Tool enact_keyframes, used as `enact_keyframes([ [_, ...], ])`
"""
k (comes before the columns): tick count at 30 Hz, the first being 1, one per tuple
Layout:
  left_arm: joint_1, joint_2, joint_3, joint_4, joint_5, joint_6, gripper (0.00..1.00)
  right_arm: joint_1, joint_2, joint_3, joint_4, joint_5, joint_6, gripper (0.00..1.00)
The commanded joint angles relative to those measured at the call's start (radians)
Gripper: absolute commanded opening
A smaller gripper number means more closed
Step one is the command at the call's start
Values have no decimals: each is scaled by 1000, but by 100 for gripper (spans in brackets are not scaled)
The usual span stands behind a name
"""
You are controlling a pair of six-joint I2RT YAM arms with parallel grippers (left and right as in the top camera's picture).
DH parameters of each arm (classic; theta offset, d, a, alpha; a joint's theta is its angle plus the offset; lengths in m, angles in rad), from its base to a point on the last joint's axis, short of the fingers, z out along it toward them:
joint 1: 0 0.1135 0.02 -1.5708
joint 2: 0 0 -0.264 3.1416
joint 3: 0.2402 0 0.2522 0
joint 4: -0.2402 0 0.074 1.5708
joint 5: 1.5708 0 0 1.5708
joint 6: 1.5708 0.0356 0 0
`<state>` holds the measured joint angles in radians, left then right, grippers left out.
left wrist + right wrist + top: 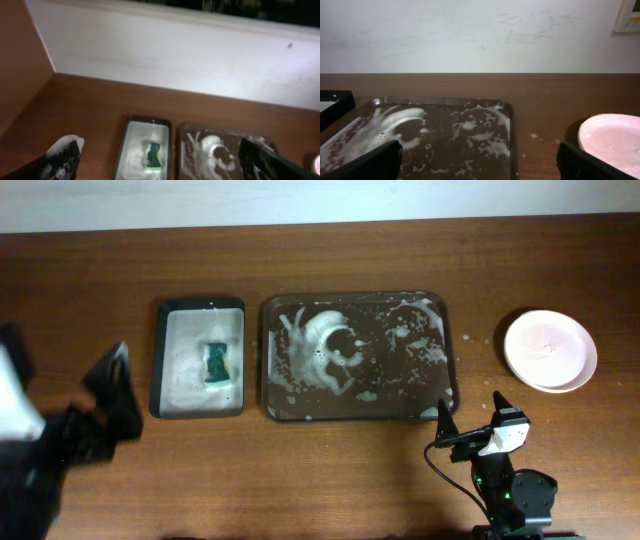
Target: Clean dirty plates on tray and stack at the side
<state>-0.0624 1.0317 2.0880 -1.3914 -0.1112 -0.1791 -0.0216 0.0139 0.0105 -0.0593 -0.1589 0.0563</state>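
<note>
Brown tray (400, 385) carries only foam and no plates. The plates (550, 350) sit stacked on the table at its 3 o'clock, well apart. The left gripper (160, 157) at 8 o'clock and the right gripper (472, 420) at 5 o'clock both hang empty, jaws wide apart. Washing and stacking look done, so the 2 arms likely need only park.
</note>
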Motion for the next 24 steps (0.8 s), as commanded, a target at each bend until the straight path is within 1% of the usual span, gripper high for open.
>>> enact_keyframes([
  [1,39,-79,-108,48,-29,17,99,9,-6,-5,-4,-16,7,99],
  [2,48,-108,-167,94,-31,17,99,9,-6,-5,-4,-16,7,98],
  [4,59,-210,-407,307,-48,18,99,9,-6,-5,-4,-16,7,98],
  [7,59,-307,-654,549,-59,18,99,9,-6,-5,-4,-16,7,98],
  [8,59,-349,-768,663,-58,18,99,9,-6,-5,-4,-16,7,98],
  [10,61,-420,-963,837,-54,18,99,9,-6,-5,-4,-16,7,98],
  [13,79,-508,-1205,1035,-21,17,99,9,-6,-5,-4,-16,7,98],
  [16,102,-585,-1404,1213,26,18,99,9,-6,-5,-4,-17,7,98],
  [18,112,-624,-1494,1284,46,35,99,9,-6,-5,-4,-16,7,98],
  [20,115,-682,-1601,1357,72,100,99,9,-6,-5,-4,-16,7,98],
  [24,116,-787,-1755,1395,79,182,99,9,-6,-5,-4,-16,7,98],
])
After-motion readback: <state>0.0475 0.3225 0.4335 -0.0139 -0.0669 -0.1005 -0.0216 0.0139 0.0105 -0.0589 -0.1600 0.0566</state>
